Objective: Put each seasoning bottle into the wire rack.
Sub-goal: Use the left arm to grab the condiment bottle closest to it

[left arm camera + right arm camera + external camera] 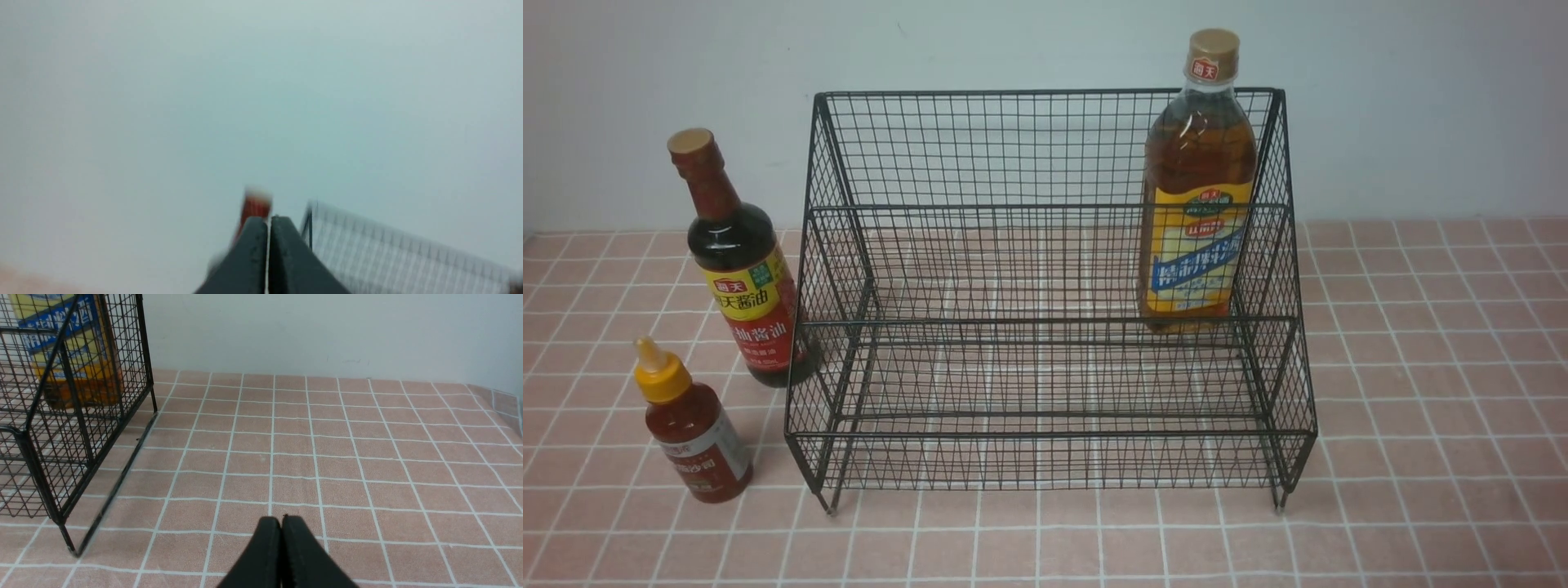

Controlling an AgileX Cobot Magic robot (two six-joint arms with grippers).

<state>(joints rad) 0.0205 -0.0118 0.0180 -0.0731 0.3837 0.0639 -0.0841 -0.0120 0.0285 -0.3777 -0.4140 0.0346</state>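
The black wire rack stands mid-table in the front view. The tall amber bottle with the yellow-blue label stands upright on its upper tier at the right. Left of the rack, on the table, stand the dark soy-sauce bottle and, nearer, the small red-sauce bottle with a yellow nozzle cap. Neither arm shows in the front view. My left gripper is shut and empty, raised, with a blurred red bottle neck and the rack's top edge beyond it. My right gripper is shut and empty, low over the tiles beside the rack.
A pink tiled cloth covers the table, with a pale wall close behind the rack. The rack stands on short feet.
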